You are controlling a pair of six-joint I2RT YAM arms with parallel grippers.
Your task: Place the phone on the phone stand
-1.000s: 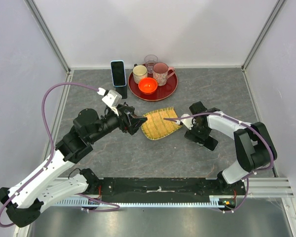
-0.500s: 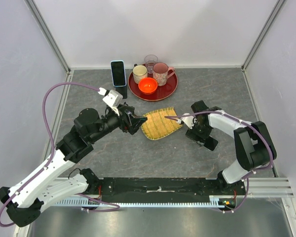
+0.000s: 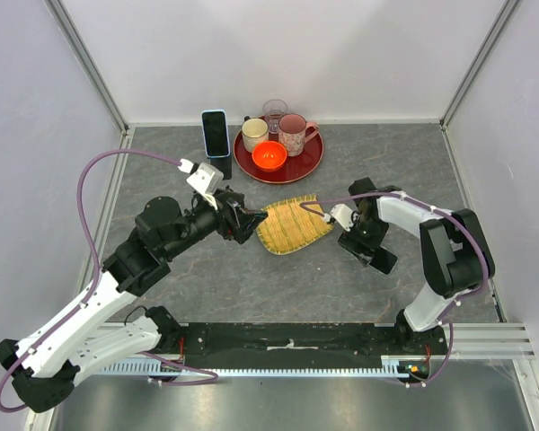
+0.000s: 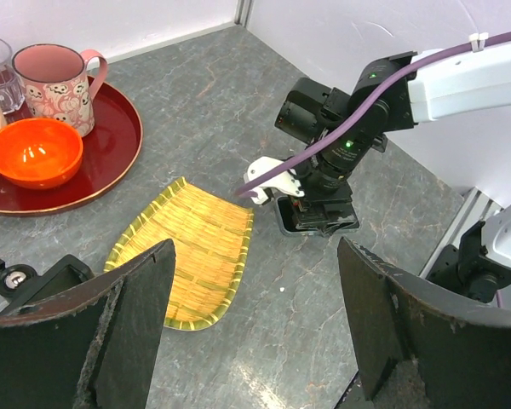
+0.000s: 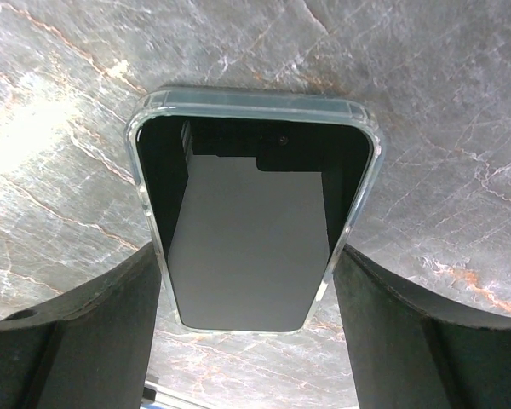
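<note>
Two tools over the grey stone tabletop (image 3: 207,269).

Right tool (image 3: 368,244): pointing straight down and pinching the phone (image 5: 251,221) by its two long edges, one dark finger (image 5: 77,332) touching the clear case on each side. Phone directly beneath the tool, flat and low against the tabletop, dark glossy face turned up toward the wrist. Cannot tell whether resting on the stone or just lifted off it.

Left tool (image 4: 255,251): spread wide, with nothing between the fingers. Hangs tilted above the tabletop, facing the right tool across a yellow woven tray (image 3: 292,224) that lies just ahead of its fingertips.

Beyond the left tool, near the back wall: a dark stand (image 3: 225,168) with an upright blue-rimmed phone (image 3: 215,133) on it, well apart from the right tool and the phone in its grip.

Just beside that stand, on the side nearer the right tool: a round red tray (image 3: 313,162) carrying an orange bowl (image 3: 269,155), a pink mug (image 3: 293,135), a cream cup (image 3: 254,133) and a clear glass (image 3: 274,112).
</note>
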